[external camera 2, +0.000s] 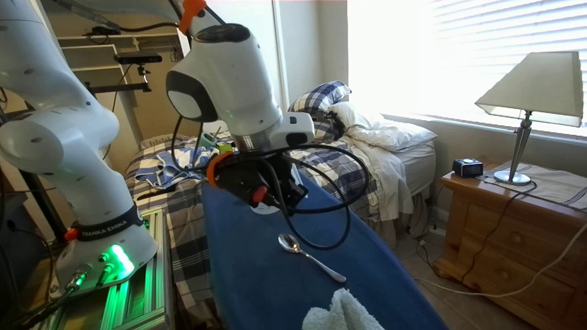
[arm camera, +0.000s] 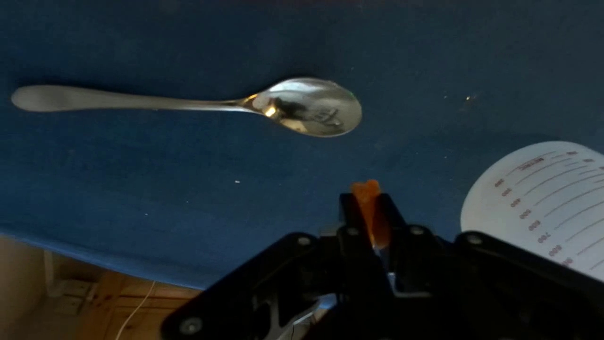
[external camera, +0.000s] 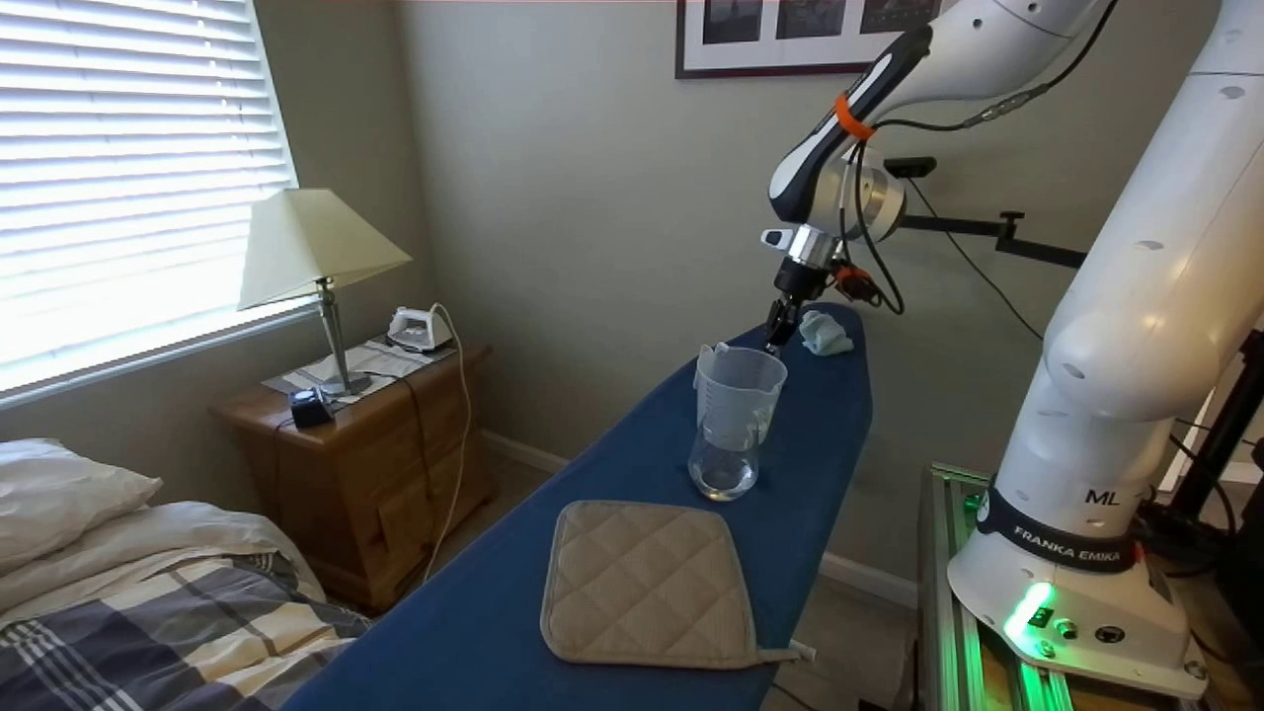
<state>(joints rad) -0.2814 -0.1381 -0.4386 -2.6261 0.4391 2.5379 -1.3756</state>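
One black claw (arm camera: 368, 200) stands at the bottom of my wrist view, its fingers together, an orange strip (arm camera: 373, 212) showing between the tips; I can't tell whether that strip is held or part of the claw. Near those tips but clear of them, a slim silver metal spoon (arm camera: 188, 104) lies flat on the blue cloth-covered ironing board (arm camera: 188, 160), bowl toward my claw. Beside the claw I have a translucent plastic measuring pitcher (arm camera: 533, 198) with red printed marks. A pale crumpled terry cloth (external camera 2: 341, 316) sits past the spoon's handle. In an exterior view I see a clear rounded vessel (external camera: 724, 469) by the pitcher, then a beige quilted square pot holder (external camera: 647, 583), and farthest off a brown wooden nightstand (external camera: 365, 484) carrying a cream-shaded lamp (external camera: 326, 237) and a white iron (external camera: 418, 329)
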